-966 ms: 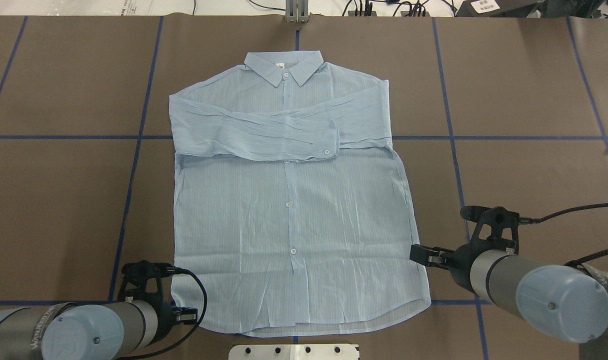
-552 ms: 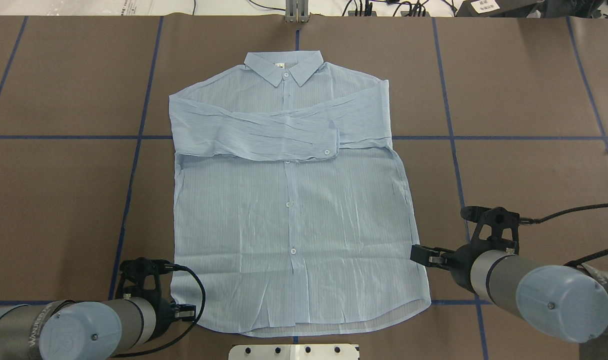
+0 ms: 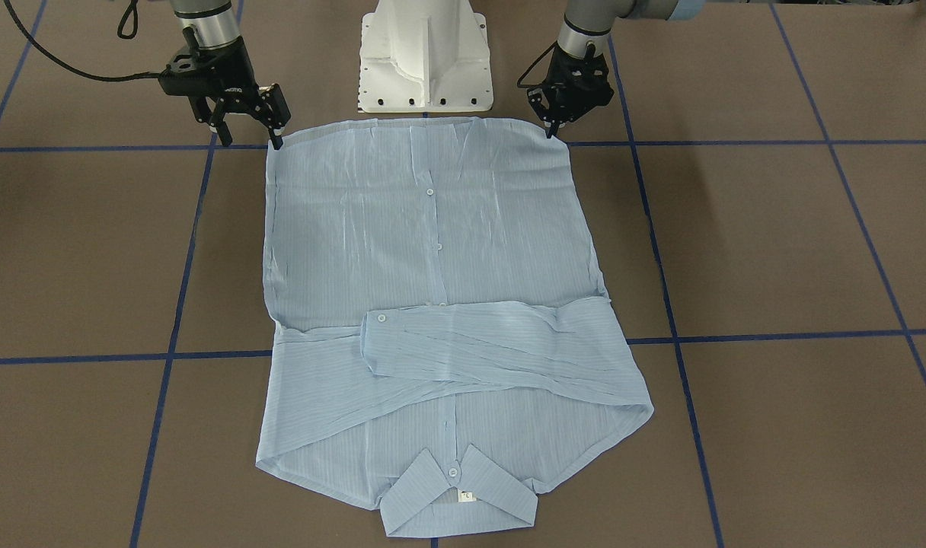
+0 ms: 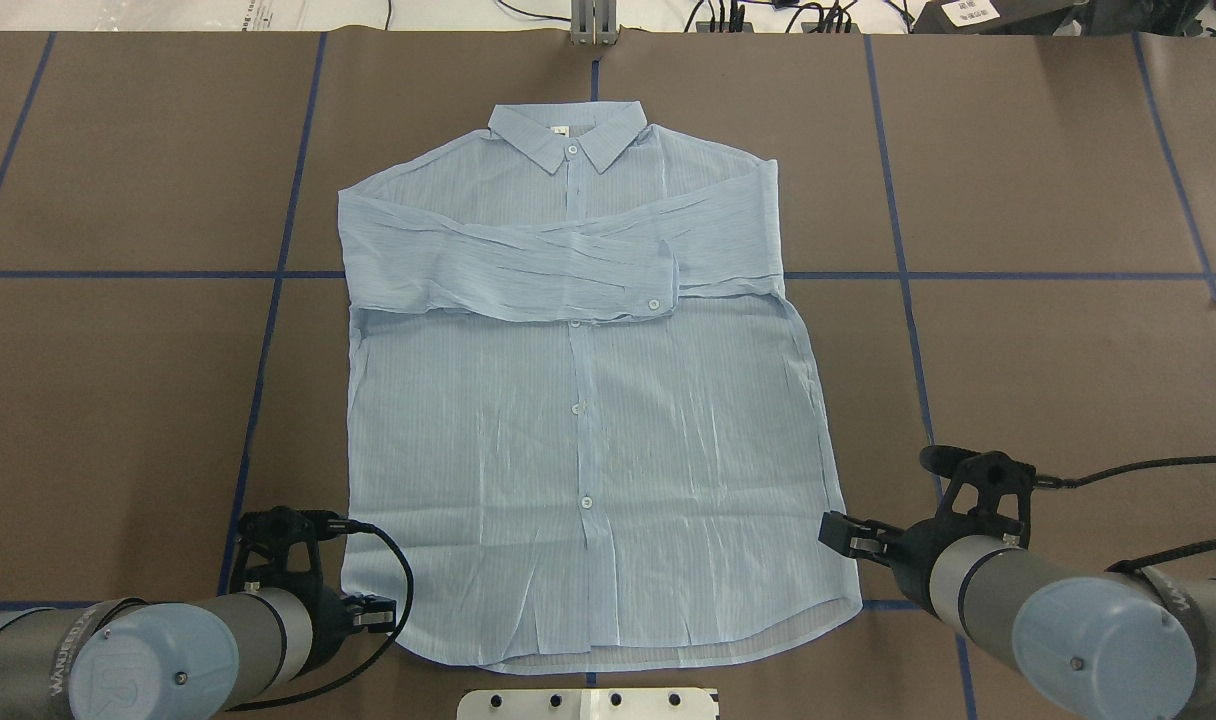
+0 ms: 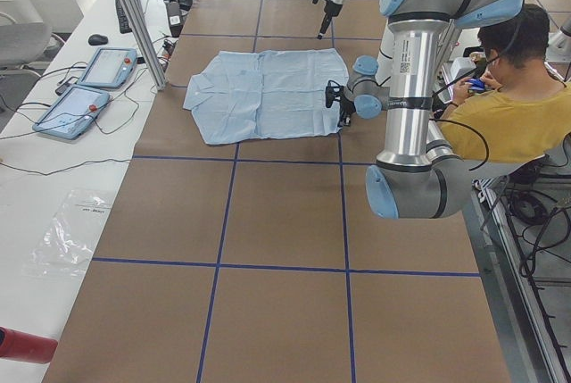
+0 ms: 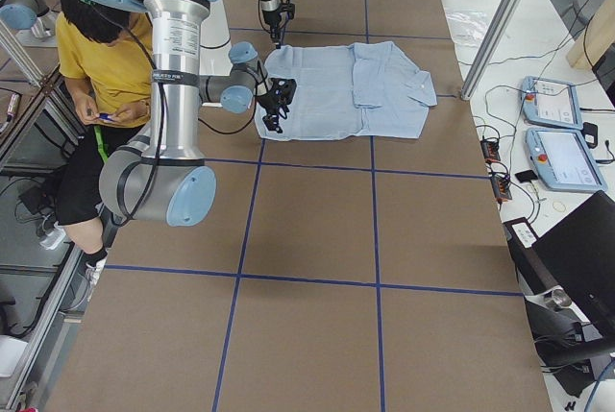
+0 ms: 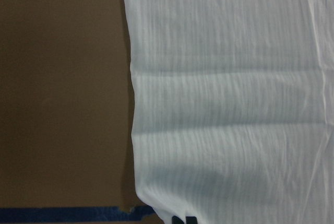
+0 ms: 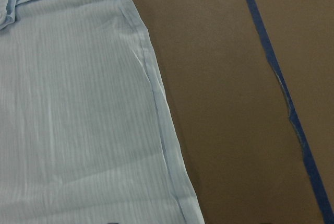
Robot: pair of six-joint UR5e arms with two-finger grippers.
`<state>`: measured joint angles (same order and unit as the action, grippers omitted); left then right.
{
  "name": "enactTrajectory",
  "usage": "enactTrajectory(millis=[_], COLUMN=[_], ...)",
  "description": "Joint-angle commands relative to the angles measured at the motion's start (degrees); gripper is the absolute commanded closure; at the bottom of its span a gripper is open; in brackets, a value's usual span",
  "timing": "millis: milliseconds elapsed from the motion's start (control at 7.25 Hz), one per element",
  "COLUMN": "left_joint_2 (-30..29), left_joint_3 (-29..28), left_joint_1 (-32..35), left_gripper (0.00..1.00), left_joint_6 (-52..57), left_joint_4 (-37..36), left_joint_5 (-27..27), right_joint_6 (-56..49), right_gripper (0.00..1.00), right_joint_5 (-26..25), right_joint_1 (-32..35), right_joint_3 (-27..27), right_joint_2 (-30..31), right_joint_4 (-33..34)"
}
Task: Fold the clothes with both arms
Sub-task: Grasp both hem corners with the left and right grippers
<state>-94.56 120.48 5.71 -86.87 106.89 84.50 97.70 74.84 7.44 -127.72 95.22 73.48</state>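
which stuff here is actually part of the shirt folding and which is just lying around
In the job: pale-blue shirt, left gripper, right gripper.

Just lying about: control tablets, clear plastic bag, computer mouse, white pedestal base, seated person.

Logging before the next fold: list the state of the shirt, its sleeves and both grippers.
shirt: flat on the table, front up, buttoned.
sleeves: both folded across the chest.
left gripper: at one hem corner, shut.
right gripper: open, at the opposite hem corner.
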Motion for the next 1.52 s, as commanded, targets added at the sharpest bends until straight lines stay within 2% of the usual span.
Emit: enactTrajectory(millis=[0,276,690,1104,1242,1380], left_joint_2=[0.0,-0.1,0.1,0.2,0.3,0.3], left_joint_3=[0.2,0.3,0.3,0.2,0.2,0.2], left_joint_1=[-0.1,-0.5,-0.7,-0.7,-0.7,-0.7], left_gripper=[1.0,1.0,1.0,1.0,1.0,1.0], left_joint_6=[0.0,0.0,0.0,0.0,0.0,0.0], left_joint_4=[0.1,0.1,0.1,0.0,0.0,0.0], left_joint_5=[-2.6,-3.1,-4.4,-4.5,-4.5,-4.5], right_joint_6=[3.2,4.0,5.5,7.1,7.2,7.9], right_gripper=[0.31,0.35,0.42,0.6,0.68,0.98], right_joint_5=[-3.2,-5.9,-8.2,-9.4,-10.1,-10.3], right_joint_1=[-3.5,-4.8,-8.0,-10.5,-11.0,-11.3], right_joint_3=[1.6,7.5,7.9,7.8,7.8,7.8], right_joint_2=[0.0,0.1,1.5,1.5,1.5,1.6], right_joint_4=[-0.4,-9.0,-9.1,-8.6,-8.5,-8.4])
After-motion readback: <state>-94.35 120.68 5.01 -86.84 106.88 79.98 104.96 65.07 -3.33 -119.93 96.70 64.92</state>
